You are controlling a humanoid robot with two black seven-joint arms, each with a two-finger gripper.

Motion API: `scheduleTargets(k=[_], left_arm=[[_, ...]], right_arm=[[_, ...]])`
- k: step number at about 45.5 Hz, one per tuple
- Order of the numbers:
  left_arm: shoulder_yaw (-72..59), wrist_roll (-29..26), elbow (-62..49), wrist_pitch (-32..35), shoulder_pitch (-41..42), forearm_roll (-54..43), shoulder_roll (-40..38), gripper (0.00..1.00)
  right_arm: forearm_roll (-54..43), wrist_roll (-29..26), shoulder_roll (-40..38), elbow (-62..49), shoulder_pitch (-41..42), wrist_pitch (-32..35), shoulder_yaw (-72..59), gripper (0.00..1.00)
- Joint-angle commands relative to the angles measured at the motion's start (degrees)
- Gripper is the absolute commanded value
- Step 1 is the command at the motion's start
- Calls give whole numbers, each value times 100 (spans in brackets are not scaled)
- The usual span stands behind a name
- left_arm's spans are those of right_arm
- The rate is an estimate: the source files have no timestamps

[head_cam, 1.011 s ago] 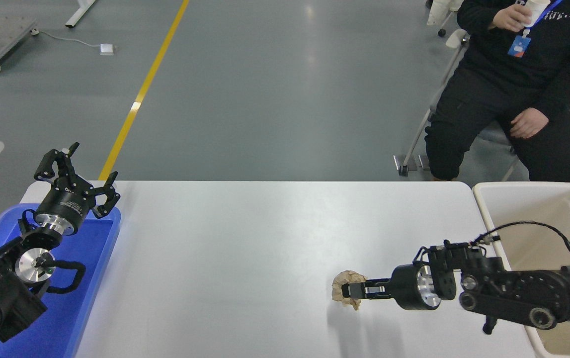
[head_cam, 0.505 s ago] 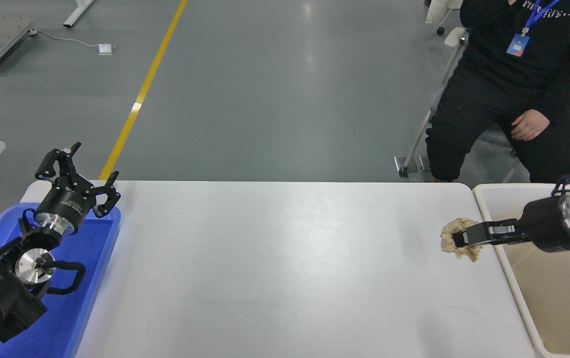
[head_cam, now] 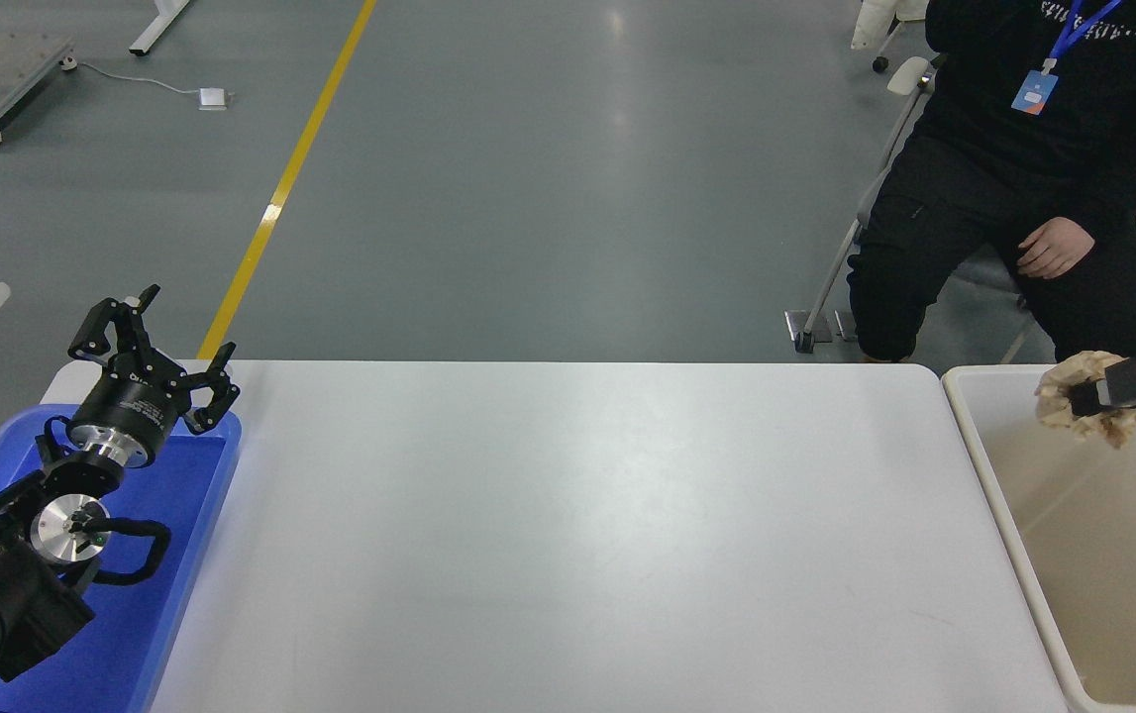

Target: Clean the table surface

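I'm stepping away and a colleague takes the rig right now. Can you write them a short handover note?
Right gripper: shut on a crumpled beige paper wad, held over the beige bin at the table's right end.
Left gripper: open, parked above the blue tray at lower left.
Table surface: no loose litter visible on it.
Done: wad picked off the table and carried to the bin.
Left: release the wad into the bin, then withdraw the arm.

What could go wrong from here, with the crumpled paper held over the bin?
1. The right gripper holds the crumpled paper wad near the beige bin's far rim, so on release it might land outside.
2. The wad looks pinched between the tips of the jaws, and it may cling when they open.
3. A seated person is just beyond the bin, within possible swing range.
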Motion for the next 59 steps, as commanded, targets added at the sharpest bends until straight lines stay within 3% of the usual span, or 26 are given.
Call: scheduleTargets(k=[1, 7, 14, 25, 32, 43, 59], left_arm=[[0, 0, 0, 0, -1, 0, 0, 100], [0, 0, 0, 0, 8, 0, 0, 100], [0, 0, 0, 0, -1, 0, 0, 100], [0, 0, 0, 0, 8, 0, 0, 100], [0, 0, 0, 0, -1, 0, 0, 100], [0, 0, 0, 0, 8, 0, 0, 100], [0, 0, 0, 0, 8, 0, 0, 100]], right_arm=[[25, -19, 545, -1484, -669, -1019, -41, 0], [165, -36, 1081, -2407, -1433, -1968, -23, 0], [982, -45, 1907, -3541, -2479, -2777, 47, 0], [2617, -36, 3857, -6326, -3763, -3455, -6, 0], [3092, -36, 5115, -7944, -4369, -3859, -32, 0], [3549, -45, 5555, -8078, -4835, -5089, 47, 0], [4156, -168, 6012, -8069, -4985, -5503, 47, 0]])
